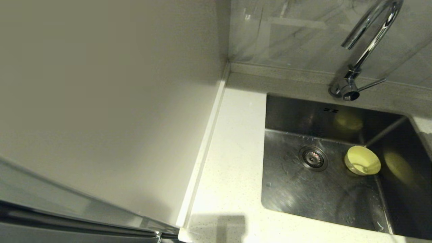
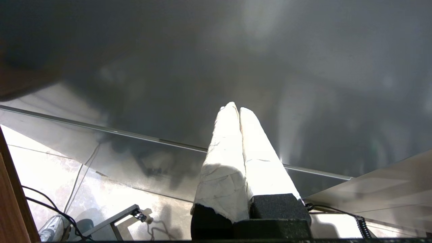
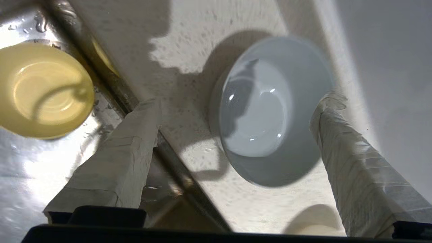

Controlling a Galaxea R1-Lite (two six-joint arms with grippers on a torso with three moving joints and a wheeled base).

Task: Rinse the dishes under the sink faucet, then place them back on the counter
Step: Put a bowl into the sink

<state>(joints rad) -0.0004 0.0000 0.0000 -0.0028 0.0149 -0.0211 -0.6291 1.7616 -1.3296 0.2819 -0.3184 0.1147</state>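
The pale yellow bowl (image 1: 362,160) sits upright in the sink (image 1: 303,195), right of the round drain (image 1: 313,158), and shows again in the right wrist view (image 3: 40,91). The pale bluish-white bowl (image 3: 270,111) rests on the speckled counter (image 3: 202,50) beside the sink's rim. My right gripper (image 3: 240,101) is open above it, one finger by the bowl's rim, the other over the sink edge. A pale rounded rim (image 3: 320,229), perhaps the white bowl, peeks in nearby. The faucet (image 1: 368,44) stands behind the sink. My left gripper (image 2: 234,108) is shut and empty.
A plain cream wall panel (image 1: 101,101) bounds the counter strip (image 1: 233,152) left of the sink. The faucet's thin lever (image 1: 371,84) points right. The left gripper faces a dark steel panel (image 2: 236,60) low down, with cables on the floor.
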